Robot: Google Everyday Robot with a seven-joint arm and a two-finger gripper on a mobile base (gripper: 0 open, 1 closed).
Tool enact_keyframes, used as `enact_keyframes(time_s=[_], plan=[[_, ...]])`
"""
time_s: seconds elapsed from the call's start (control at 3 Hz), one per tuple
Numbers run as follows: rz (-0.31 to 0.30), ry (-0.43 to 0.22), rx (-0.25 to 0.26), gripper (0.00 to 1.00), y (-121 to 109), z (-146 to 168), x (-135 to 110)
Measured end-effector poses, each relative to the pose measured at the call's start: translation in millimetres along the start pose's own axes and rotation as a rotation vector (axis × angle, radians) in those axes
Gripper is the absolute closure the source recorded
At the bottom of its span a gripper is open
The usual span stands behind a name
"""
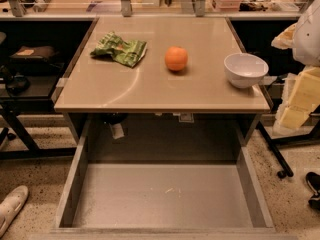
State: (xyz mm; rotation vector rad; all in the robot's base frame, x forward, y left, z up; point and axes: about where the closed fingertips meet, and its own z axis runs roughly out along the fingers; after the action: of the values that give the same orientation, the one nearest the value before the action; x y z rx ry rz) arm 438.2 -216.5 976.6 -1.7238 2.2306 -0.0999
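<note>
On the tan tabletop [150, 89], an orange [176, 58] sits near the middle. A crumpled green chip bag [120, 49] lies to its left, and a white bowl [245, 69] stands by the right edge. Below the tabletop's front edge, a grey drawer [165, 196] is pulled fully out and holds nothing. My arm's white shell [309, 31] comes in at the right edge of the view. My pale yellow gripper [298, 100] hangs off the table's right side, higher than the bowl and nearest to it. It touches nothing and holds nothing.
A glass rail with metal posts [125, 4] runs along the table's far edge, with a cluttered counter behind it. A dark shelf with bags [27, 59] stands to the left. Someone's white shoe [11, 204] is on the speckled floor at lower left, and a dark stand's legs [277, 154] are on the right.
</note>
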Motion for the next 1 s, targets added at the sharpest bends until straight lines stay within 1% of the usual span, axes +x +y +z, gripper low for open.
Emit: enact_keyframes(time_s=[0.33, 0.67, 1.0], plan=[[0.0, 0.0, 0.0, 0.0, 0.0, 0.0, 0.0], [-0.036, -0.058, 0.025, 0.0, -15.9, 14.9, -13.4], [-0.072, -0.135, 0.04, 0.0, -44.1, 40.0, -27.9]])
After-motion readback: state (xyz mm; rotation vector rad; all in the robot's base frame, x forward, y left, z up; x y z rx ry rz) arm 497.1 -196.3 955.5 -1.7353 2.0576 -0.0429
